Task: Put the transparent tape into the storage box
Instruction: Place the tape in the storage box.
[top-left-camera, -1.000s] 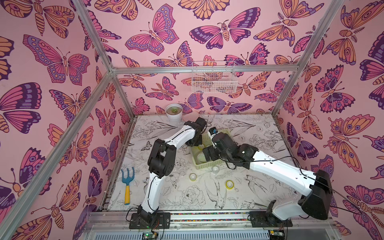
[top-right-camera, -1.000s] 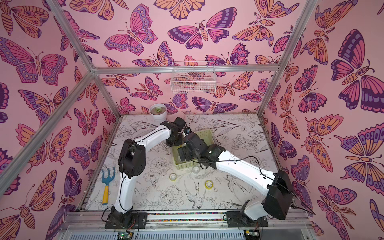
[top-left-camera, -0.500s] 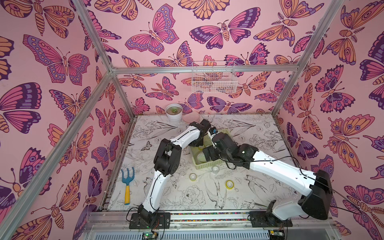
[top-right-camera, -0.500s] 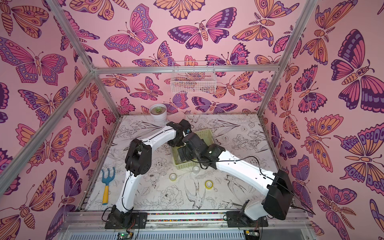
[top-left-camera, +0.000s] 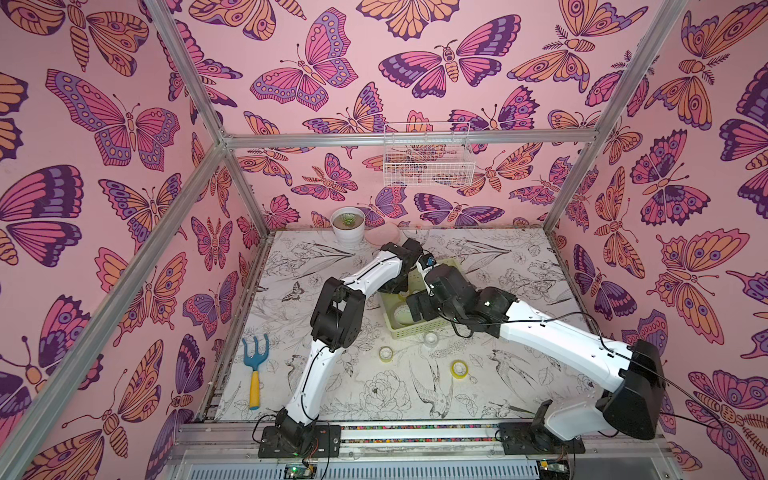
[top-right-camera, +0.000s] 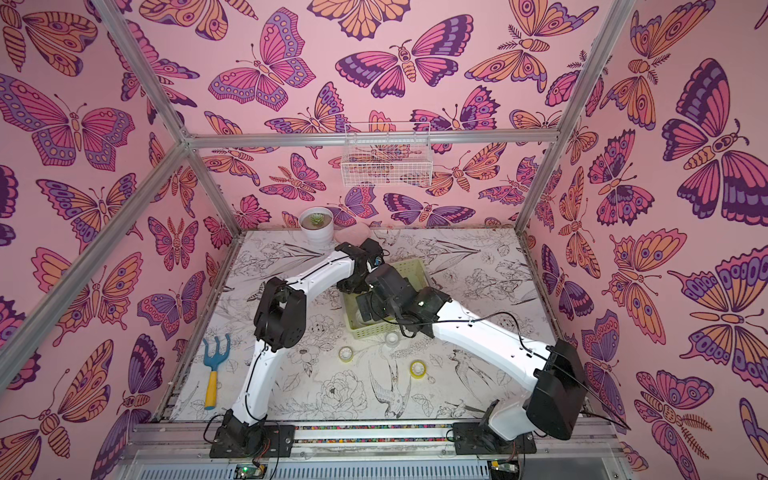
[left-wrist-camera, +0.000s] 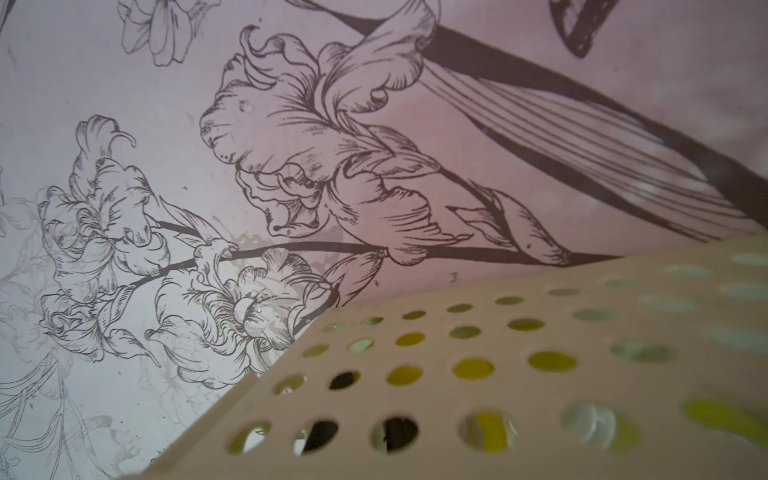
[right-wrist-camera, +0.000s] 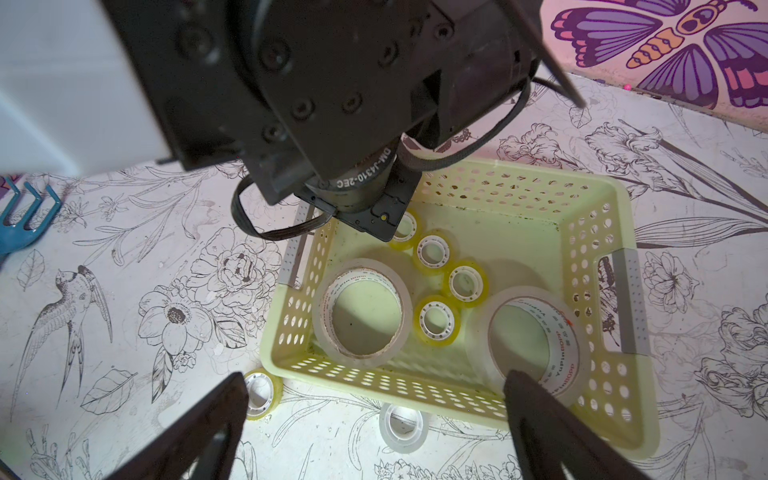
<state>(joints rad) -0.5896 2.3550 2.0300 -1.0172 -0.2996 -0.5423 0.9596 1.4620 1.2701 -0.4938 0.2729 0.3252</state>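
The storage box (top-left-camera: 409, 330) (top-right-camera: 370, 330) (right-wrist-camera: 602, 199), pale yellow-green with perforated sides, sits mid-table under both arms. Inside lie two wide whitish rolls of transparent tape (right-wrist-camera: 361, 307) (right-wrist-camera: 536, 340) and several small yellow rings (right-wrist-camera: 436, 318). On the table in front of it lie a yellow ring (top-left-camera: 386, 354) (right-wrist-camera: 259, 390), a clear ring (top-left-camera: 430, 338) (right-wrist-camera: 402, 424) and another yellow ring (top-left-camera: 458, 368). My right gripper (right-wrist-camera: 376, 378) hangs open above the box's near wall, empty. My left gripper (right-wrist-camera: 376, 222) sits at the box's far left corner, fingers hidden, the wall (left-wrist-camera: 498, 374) right against it.
A blue hand rake with a yellow handle (top-left-camera: 254, 370) lies at the left edge. A white pot with a succulent (top-left-camera: 348, 224) and a pink dish (top-left-camera: 382, 235) stand at the back. A white wire basket (top-left-camera: 428, 160) hangs on the back wall.
The left arm's elbow has swung to the right and its wrist has shifted slightly right at the box's far left corner. The right arm and the box have not visibly moved.
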